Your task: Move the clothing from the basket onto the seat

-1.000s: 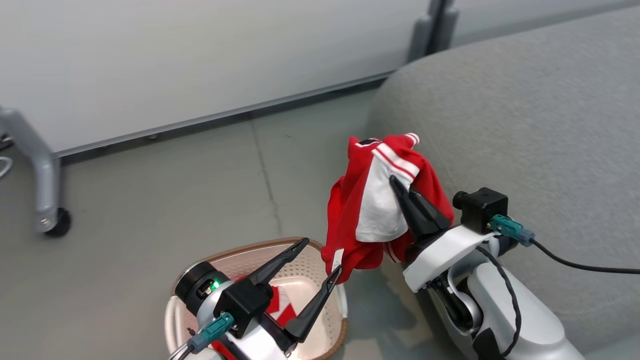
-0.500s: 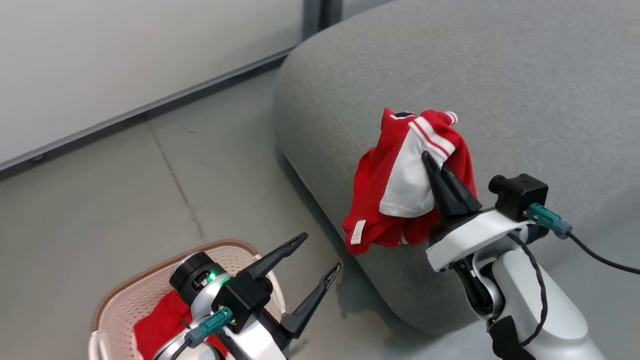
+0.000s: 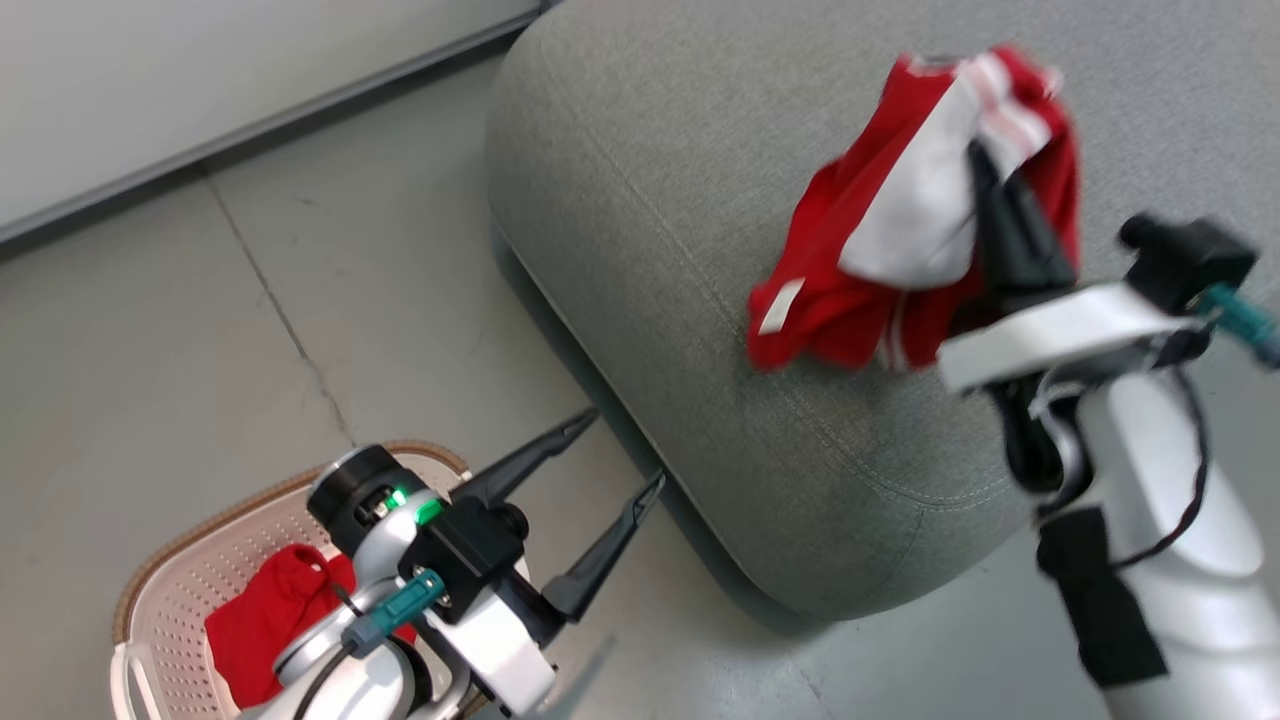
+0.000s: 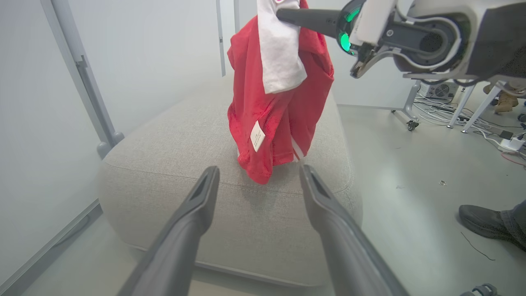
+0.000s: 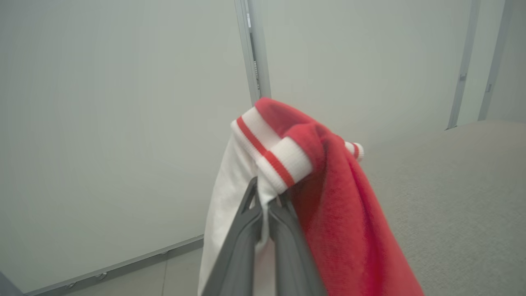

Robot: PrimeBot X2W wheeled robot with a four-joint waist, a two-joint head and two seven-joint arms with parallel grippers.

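My right gripper (image 3: 985, 165) is shut on a red garment with white panels and striped trim (image 3: 905, 240), which hangs above the grey seat (image 3: 700, 220) without resting on it. The same clothing (image 4: 275, 102) dangles over the seat (image 4: 185, 148) in the left wrist view, a white tag on its side. In the right wrist view the closed fingers (image 5: 263, 230) pinch its striped cuff (image 5: 283, 164). My left gripper (image 3: 620, 455) stands open and empty over the floor beside the basket (image 3: 170, 620), where another red garment (image 3: 265, 625) lies.
Grey floor lies between basket and seat. A white wall panel (image 3: 200, 90) runs along the back. In the left wrist view a person's shoe (image 4: 485, 222) sits at the right, with cables and wheeled frame legs (image 4: 411, 119) beyond.
My right arm has carried the garment up and to the right, from beside the seat's edge to above its top. The camera has turned right, shifting the basket to the lower left.
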